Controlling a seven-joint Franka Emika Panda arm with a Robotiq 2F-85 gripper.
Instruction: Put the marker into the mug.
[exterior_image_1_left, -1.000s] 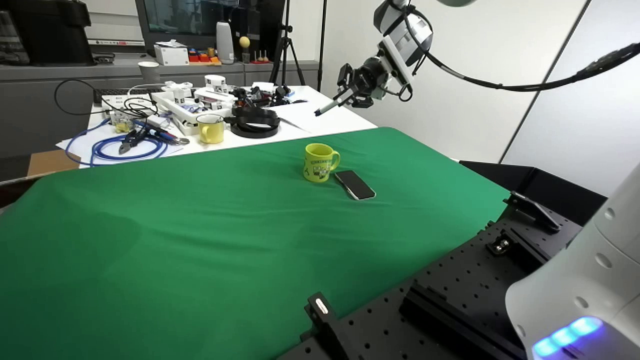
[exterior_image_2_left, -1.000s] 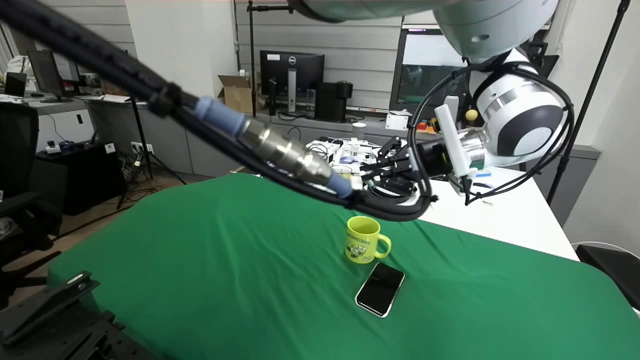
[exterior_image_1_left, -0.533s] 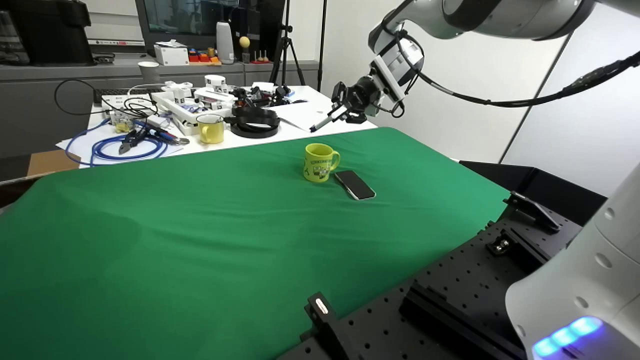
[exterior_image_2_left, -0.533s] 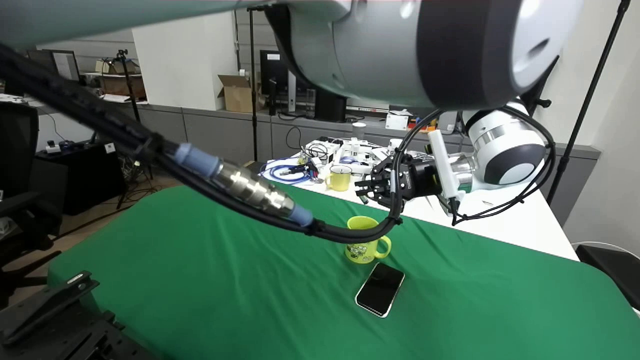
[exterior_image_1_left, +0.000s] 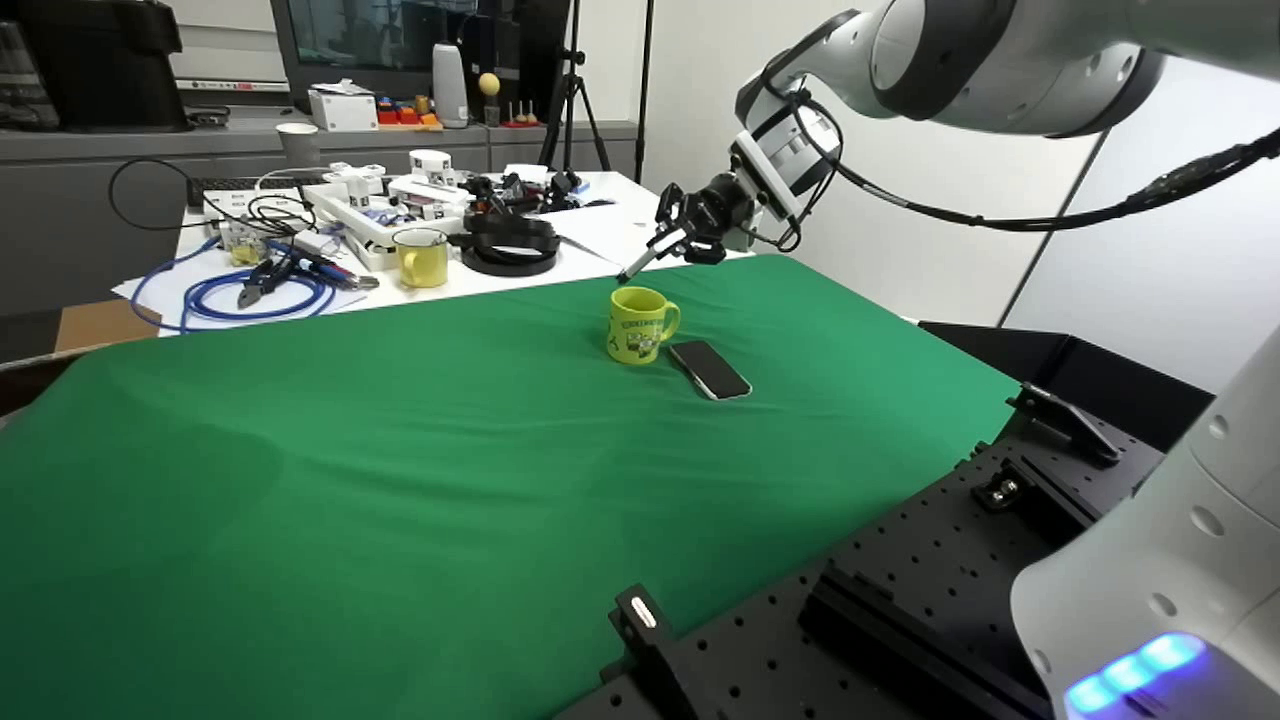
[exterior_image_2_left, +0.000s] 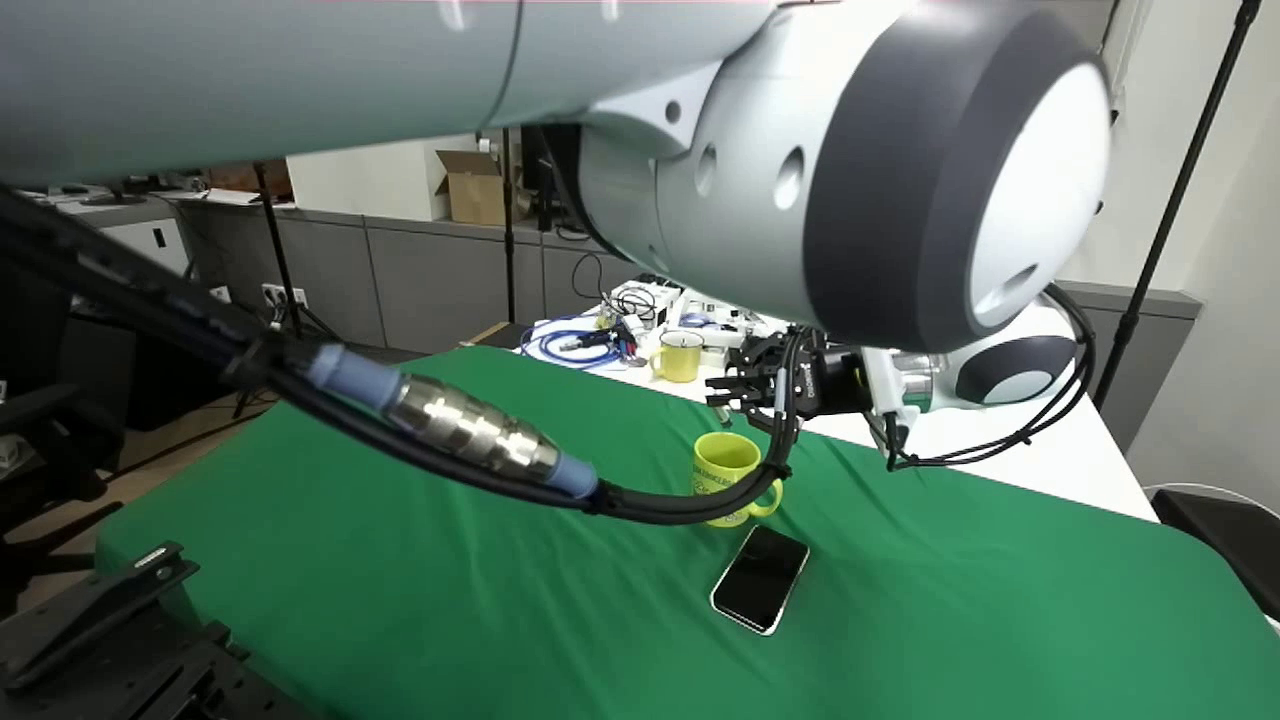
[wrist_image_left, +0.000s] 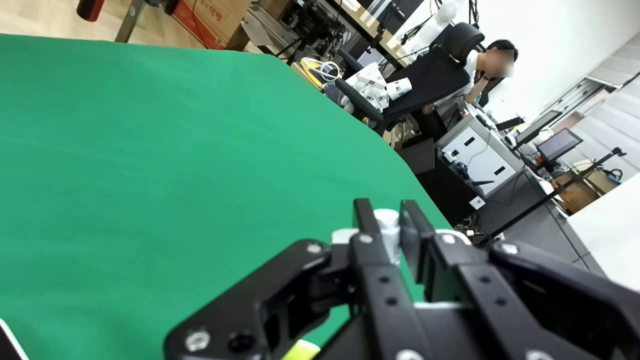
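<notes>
So, the yellow-green mug (exterior_image_1_left: 632, 332) stands upright on the green cloth (exterior_image_1_left: 400, 480), its mouth facing up; I cannot see down to its bottom. Well apart, on the white table (exterior_image_2_left: 1080, 455), sits a yellow cup (exterior_image_1_left: 423, 264), its contents hidden from me. My gripper (wrist_image_left: 389, 220) is drawn narrow, its jaws against both sides of the marker (exterior_image_1_left: 637, 265). I hold it tilted, dark end lowest, just above the mug's rim in both exterior views; whether it is over the opening I cannot tell.
</notes>
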